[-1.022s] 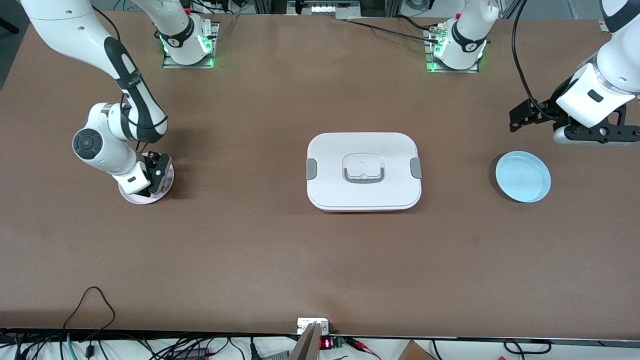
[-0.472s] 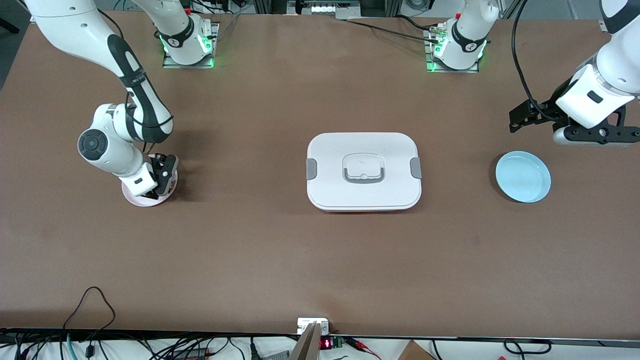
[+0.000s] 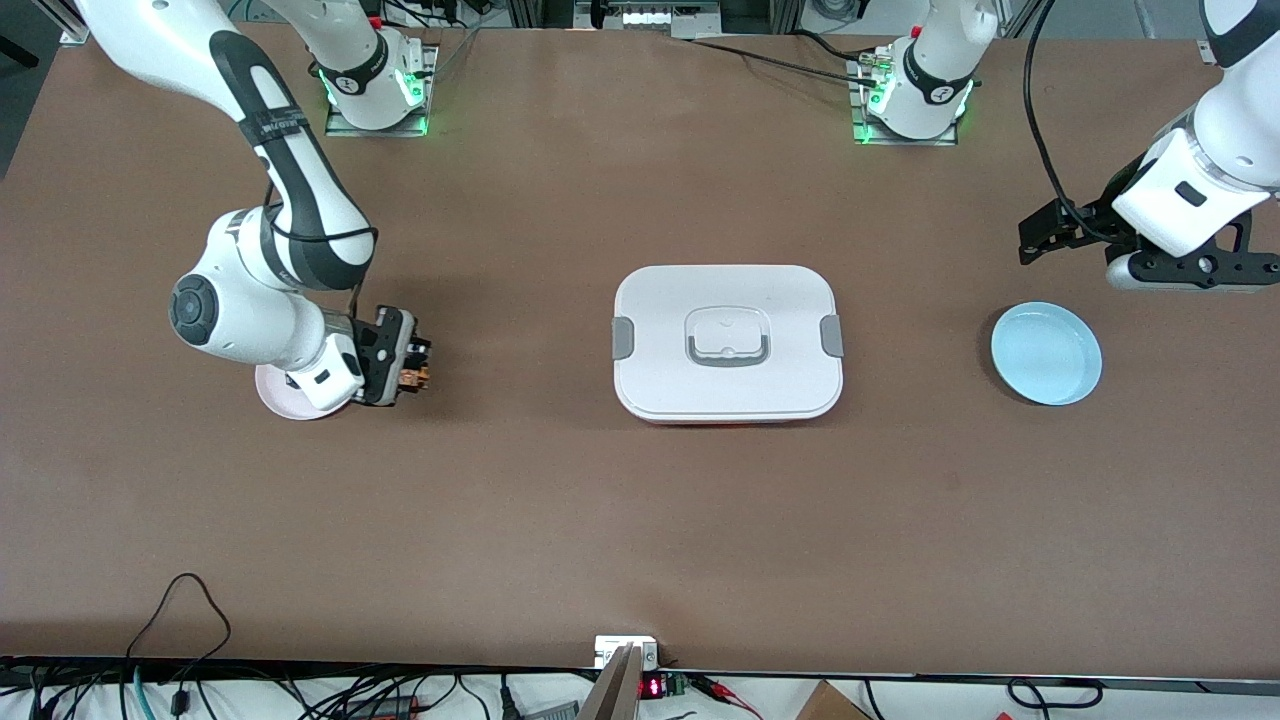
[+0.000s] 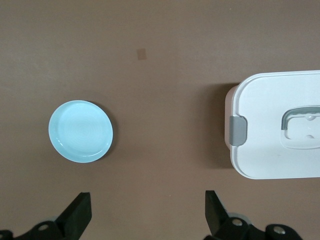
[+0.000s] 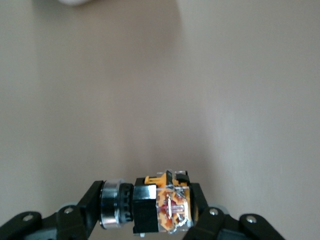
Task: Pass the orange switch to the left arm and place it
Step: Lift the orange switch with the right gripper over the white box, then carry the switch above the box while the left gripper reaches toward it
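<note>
The carry is in hand: the right gripper (image 3: pixel 412 362) is clamped on the orange switch (image 3: pixel 413 375), held in the air just off the pink plate's (image 3: pixel 275 392) rim at about 3 o'clock, over bare table toward the box (image 3: pixel 727 342). The left gripper (image 3: pixel 1035 240) waits with its fingers apart above the table at roughly 12 o'clock from the blue plate (image 3: pixel 1046 353). Next, I judge, the 2 arms must meet for a handover clear of the box, which sits between them. The right wrist view best shows the switch (image 5: pixel 159 209) lying sideways between the fingers; the left wrist view alone shows the wide gap between the left fingers (image 4: pixel 78 216).
</note>
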Available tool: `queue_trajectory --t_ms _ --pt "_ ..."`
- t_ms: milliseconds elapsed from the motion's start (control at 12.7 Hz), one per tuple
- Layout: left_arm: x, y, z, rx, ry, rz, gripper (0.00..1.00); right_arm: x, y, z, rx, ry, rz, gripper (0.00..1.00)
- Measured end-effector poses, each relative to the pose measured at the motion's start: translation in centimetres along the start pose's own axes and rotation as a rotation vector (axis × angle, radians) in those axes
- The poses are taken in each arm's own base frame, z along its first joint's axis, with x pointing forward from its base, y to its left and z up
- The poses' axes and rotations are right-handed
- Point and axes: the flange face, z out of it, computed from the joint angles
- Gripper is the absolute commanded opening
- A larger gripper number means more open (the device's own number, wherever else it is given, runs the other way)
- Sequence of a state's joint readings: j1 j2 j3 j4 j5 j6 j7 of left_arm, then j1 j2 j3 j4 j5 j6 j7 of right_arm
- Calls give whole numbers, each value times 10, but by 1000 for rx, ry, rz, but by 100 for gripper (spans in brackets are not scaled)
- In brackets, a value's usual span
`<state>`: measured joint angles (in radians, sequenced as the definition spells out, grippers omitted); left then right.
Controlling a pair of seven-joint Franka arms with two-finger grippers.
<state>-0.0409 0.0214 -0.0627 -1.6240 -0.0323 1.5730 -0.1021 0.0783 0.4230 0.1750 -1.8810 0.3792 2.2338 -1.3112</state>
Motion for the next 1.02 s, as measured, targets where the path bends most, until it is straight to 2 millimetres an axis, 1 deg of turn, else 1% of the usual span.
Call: queue_trajectory --t_ms 157,393,472,629,786,1022 --pt "-2 7 9 -92 -61 -5 100 47 -11 -11 37 93 42 20" --pt "-4 15 37 -253 -238 -13 100 131 -30 -39 116 288 95 21" --pt "-8 19 45 -300 -305 -7 100 155 -36 -41 144 345 107 21" --pt "-8 35 56 -415 -385 8 100 196 -49 -38 195 437 110 21" --pt "4 55 74 -601 -452 7 100 229 -57 -31 208 500 114 21" --pt "34 71 114 -818 -492 -23 100 263 -65 -23 227 587 161 22"
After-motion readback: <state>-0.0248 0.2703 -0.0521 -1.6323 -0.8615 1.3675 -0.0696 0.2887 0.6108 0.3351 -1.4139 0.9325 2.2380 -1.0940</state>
